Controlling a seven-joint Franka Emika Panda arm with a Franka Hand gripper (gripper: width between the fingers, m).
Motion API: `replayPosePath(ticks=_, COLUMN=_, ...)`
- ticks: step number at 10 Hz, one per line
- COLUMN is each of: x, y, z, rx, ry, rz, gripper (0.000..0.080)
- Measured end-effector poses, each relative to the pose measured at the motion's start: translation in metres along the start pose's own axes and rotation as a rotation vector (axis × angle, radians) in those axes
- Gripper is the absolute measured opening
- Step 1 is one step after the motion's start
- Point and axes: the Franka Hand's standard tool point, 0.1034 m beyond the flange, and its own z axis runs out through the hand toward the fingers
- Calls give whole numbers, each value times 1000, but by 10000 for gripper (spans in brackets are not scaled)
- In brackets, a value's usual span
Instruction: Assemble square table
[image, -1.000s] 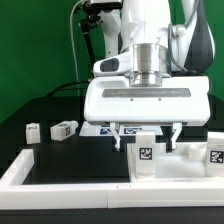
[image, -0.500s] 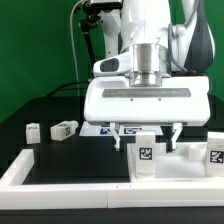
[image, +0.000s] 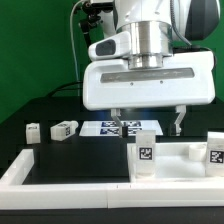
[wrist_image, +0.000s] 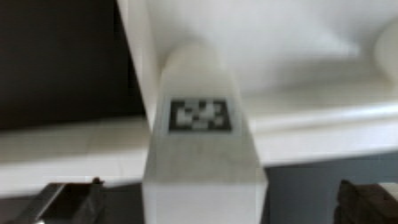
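Below the gripper: a short white plastic table leg (image: 144, 152) with a black-and-white tag stands upright at the corner of the white square tray-like table top (image: 178, 166), on the exterior view's left.
Fingers: the two-finger gripper (image: 149, 123) is spread wide and holds nothing. Its fingertips (wrist_image: 68, 203) flank the leg near its upper end, with a gap on each side.
Second leg (image: 214, 150): white and tagged, upright at the top's corner on the exterior view's right.
Loose parts: the outer loose leg (image: 33, 132) and the inner loose leg (image: 64, 128) lie on the black work surface (image: 75, 150), well apart from the top.
Edges: the long white border rail (image: 60, 174) runs along the front, and the marker board (image: 106, 127) lies flat behind the leg.
Open room: dark surface shows between the loose legs, the rail and the top.
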Motion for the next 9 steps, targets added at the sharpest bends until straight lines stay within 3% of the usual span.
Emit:
replayPosePath(ticks=2, x=4, y=-4, z=4, rx=15, ry=-113, rz=19, gripper=649)
replayPosePath(ticks=8, x=-1, y=2, z=13, rx=7, ry=-134, rz=27, gripper=649)
replayPosePath(ticks=9, x=-1, y=2, z=13, rx=7, ry=-135, rz=28, gripper=533)
